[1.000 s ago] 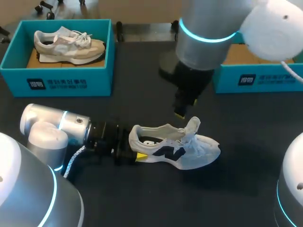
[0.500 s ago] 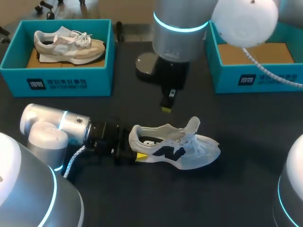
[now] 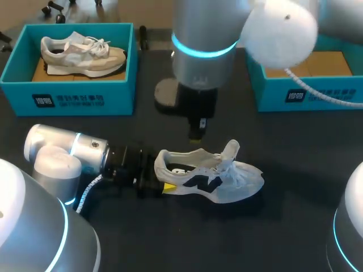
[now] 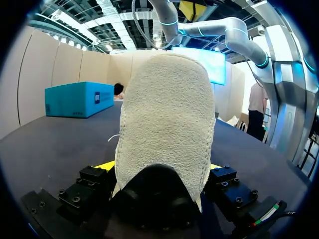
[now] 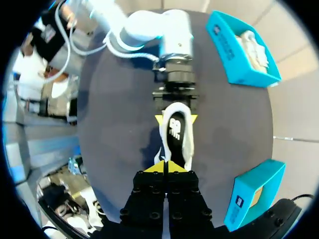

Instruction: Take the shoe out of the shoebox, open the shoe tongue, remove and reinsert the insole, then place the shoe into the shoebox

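The white mesh sneaker (image 3: 212,177) at lower centre is gripped at its heel by the left claw (image 4: 160,167); the right claw (image 3: 195,135) is clenched above it.

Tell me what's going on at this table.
The left gripper clamps a white shoe by its heel; the shoe lies out on the table with its tongue pulled up. The right gripper hovers above the shoe, shut and not touching it. A second shoe sits in the left box. What shows of the right box holds only cardboard.
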You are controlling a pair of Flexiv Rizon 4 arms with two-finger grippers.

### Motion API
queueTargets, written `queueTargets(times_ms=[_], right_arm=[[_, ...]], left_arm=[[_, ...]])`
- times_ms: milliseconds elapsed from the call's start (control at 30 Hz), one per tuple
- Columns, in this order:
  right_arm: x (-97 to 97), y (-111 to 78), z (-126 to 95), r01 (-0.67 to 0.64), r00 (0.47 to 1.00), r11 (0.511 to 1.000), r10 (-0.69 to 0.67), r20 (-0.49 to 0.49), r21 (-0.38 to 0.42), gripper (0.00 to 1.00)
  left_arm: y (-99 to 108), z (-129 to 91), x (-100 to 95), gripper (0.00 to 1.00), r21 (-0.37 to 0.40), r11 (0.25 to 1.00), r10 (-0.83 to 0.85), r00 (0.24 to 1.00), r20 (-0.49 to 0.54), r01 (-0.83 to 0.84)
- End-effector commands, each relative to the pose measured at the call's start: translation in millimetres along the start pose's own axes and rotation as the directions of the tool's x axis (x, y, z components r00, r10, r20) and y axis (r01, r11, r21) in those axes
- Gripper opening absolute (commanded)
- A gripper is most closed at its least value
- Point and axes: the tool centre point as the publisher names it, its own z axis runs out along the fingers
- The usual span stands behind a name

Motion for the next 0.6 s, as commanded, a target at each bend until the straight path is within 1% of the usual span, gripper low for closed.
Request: queueTargets(times_ms=[33, 100, 600], right_arm=[[0.4, 44.6, 26, 0.034, 0.999, 0.995, -0.033, -0.014, 0.092, 0.00], [2.0, 48.8, 38, 0.042, 0.999, 0.993, -0.040, -0.026, 0.107, 0.00], [2.0, 48.8, 38, 0.042, 0.999, 0.993, -0.040, -0.026, 0.107, 0.00]], left_arm=[[5, -1, -4.0, 0.00, -0.002, 1.000, 0.000, 1.000, -0.001, 0.000], [5, -1, -4.0, 0.00, -0.002, 1.000, 0.000, 1.000, -0.001, 0.000], [5, -1, -4.0, 0.00, -0.002, 1.000, 0.000, 1.000, -0.001, 0.000]])
